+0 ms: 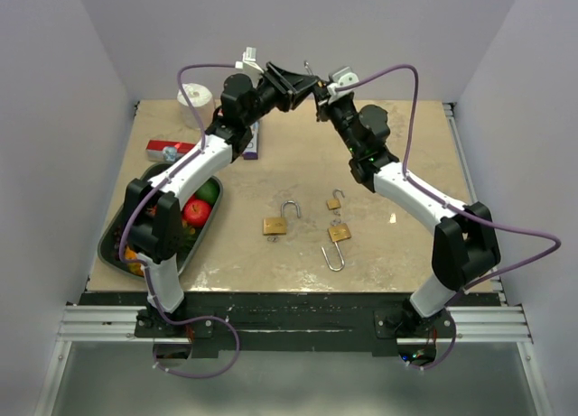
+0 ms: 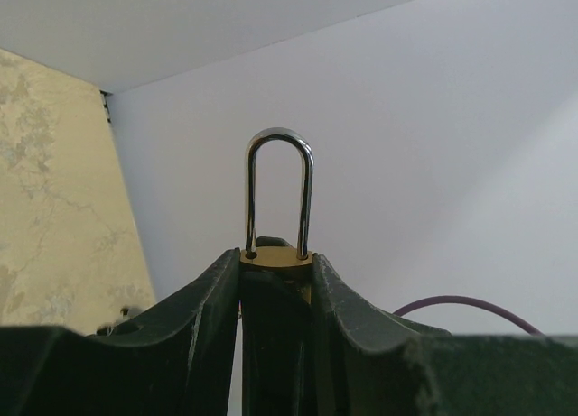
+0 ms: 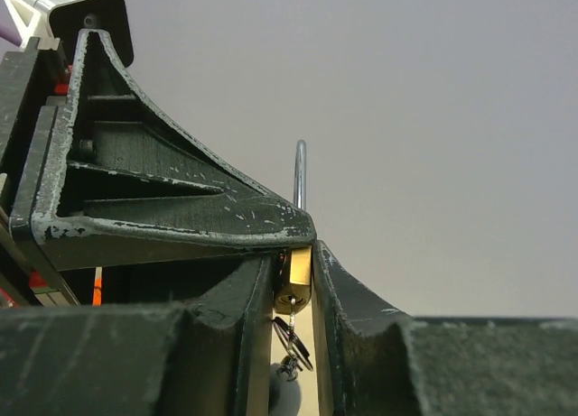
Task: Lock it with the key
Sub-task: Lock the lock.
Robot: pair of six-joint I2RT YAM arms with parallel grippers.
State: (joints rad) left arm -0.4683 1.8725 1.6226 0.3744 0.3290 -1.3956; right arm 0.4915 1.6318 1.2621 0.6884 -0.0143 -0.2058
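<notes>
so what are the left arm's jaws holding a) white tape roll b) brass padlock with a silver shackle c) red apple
b, the brass padlock with a silver shackle sits pinched between the left arm's jaws, shackle pointing up

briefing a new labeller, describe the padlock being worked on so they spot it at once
Look above the far edge of the table, where the two arms meet in mid-air. The left end effector clamps a brass padlock there, its silver shackle sticking out past the fingertips. Three other padlocks lie on the table; this one alone is held up.
</notes>
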